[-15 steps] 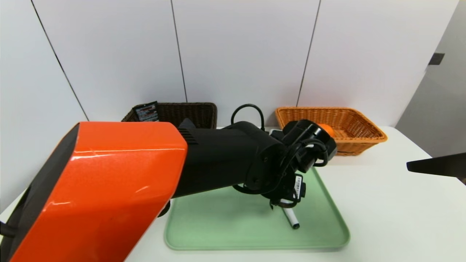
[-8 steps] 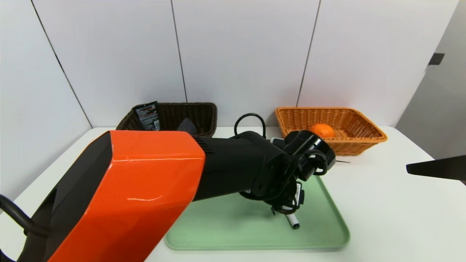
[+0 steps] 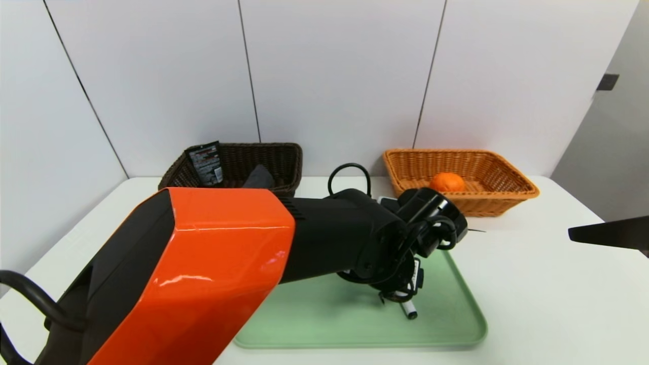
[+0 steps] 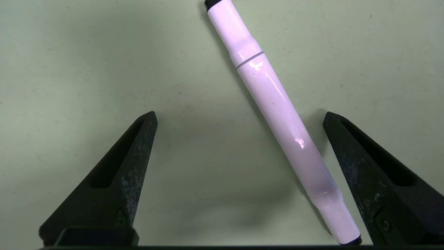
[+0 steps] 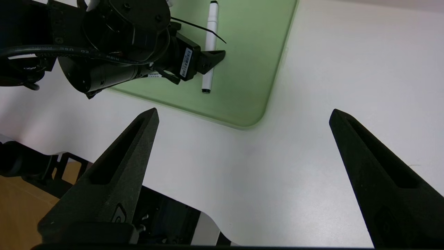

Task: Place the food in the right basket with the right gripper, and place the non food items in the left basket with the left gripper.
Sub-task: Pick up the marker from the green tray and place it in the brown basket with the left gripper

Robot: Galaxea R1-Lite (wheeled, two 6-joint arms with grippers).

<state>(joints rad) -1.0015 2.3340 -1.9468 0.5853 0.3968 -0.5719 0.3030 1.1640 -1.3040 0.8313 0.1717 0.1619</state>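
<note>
Black two-fingered left pincer (image 4: 240, 118): spread wide, low over tray | slim white pen with black tips (image 4: 281, 121): lying slantwise between its fingers, on tray | pale green rectangular tray (image 3: 451, 314): on white tabletop (image 3: 547, 299) | dark brown wicker basket (image 3: 289, 159): behind, holding black squeeze tube (image 3: 207, 165), dark grey cloth (image 3: 259, 177) | orange-tan wicker basket (image 3: 487, 203): holding round orange fruit (image 3: 447, 182) | black right pincer (image 5: 244, 109): spread, idle above tabletop, right of tray

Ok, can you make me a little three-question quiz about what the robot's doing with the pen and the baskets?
1. True or false: the orange fruit is in the dark brown basket.
2. Fill in the blank: the white pen lies on the green ____.
3. Which gripper is over the pen with its jaws open: A) the left gripper, or B) the right gripper?

Key: 1 false, it's in the orange-tan basket; 2 tray; 3 A.
</note>
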